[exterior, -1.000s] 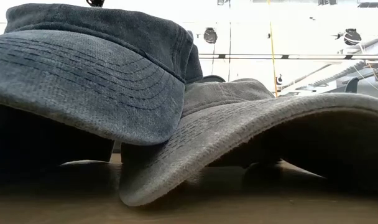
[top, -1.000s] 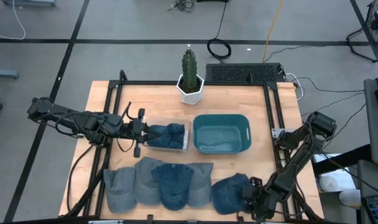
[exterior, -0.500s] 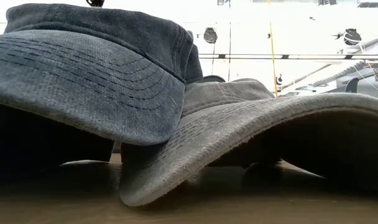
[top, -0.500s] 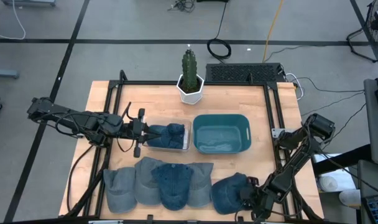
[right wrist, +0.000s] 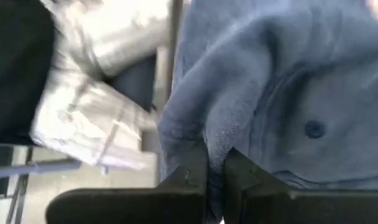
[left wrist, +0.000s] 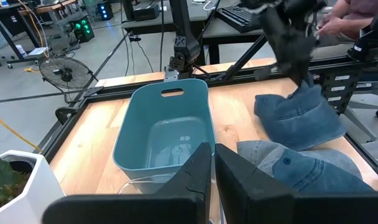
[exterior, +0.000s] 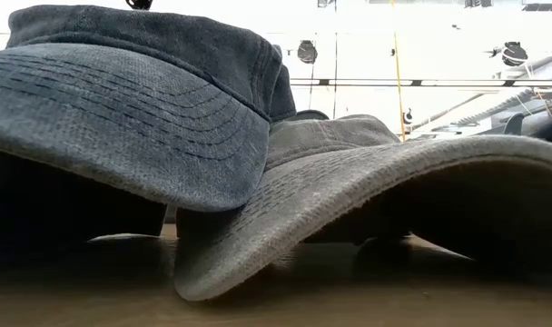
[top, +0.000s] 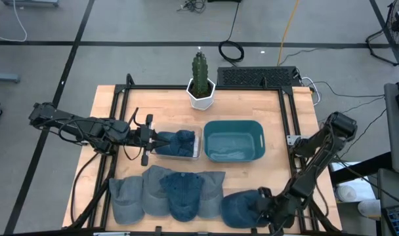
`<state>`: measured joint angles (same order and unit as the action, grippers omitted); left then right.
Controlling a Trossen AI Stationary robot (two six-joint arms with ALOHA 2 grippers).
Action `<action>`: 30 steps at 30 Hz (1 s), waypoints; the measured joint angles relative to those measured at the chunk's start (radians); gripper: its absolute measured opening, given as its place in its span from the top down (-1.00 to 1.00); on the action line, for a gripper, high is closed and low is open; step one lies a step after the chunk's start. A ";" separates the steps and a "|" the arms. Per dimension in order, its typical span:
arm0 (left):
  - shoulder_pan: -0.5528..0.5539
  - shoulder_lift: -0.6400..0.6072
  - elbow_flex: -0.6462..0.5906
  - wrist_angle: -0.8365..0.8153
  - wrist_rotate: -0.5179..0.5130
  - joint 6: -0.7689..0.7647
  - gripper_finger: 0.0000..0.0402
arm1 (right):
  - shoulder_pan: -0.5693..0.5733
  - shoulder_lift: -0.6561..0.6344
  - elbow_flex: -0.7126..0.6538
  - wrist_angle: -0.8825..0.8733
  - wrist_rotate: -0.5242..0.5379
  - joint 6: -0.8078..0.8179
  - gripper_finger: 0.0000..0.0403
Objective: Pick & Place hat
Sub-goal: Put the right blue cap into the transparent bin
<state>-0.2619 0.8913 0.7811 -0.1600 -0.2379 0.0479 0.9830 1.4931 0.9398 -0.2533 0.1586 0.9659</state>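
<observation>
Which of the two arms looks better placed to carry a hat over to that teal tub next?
The right. The right gripper is shut on the dark blue hat at the table's front edge. The left gripper sits shut over the clear tray, holding nothing, with the teal tub beside that tray.

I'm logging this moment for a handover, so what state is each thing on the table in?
Right gripper: shut on the dark blue hat at the table's near edge.
Left gripper: shut, at the clear tray.
Clear tray: holds one blue hat.
Teal bin: upright, no hat in it.
Row of hats: lying overlapped on the table.
Cactus pot: upright.
</observation>
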 joint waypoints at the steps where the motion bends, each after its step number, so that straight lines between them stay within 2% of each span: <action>1: 0.000 0.000 0.000 0.000 0.000 0.000 0.85 | 0.000 -0.021 0.000 0.003 0.023 -0.020 0.99; 10: 0.000 0.000 0.000 0.000 0.000 0.000 0.85 | -0.015 -0.166 0.000 -0.010 0.304 -0.327 1.00; 20: 0.000 0.000 0.000 0.000 0.000 0.003 0.85 | -0.081 -0.194 0.000 0.012 0.650 -0.698 1.00; 24: 0.000 0.000 0.000 0.005 0.000 -0.002 0.85 | -0.121 -0.194 0.000 0.088 0.714 -0.845 1.00; 30: 0.000 0.000 0.000 0.060 0.028 0.002 0.85 | -0.173 -0.194 0.000 0.273 0.704 -1.079 1.00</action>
<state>-0.2623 0.8917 0.7811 -0.1004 -0.2101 0.0498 0.8103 1.2987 0.9401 0.0195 0.8622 -0.1133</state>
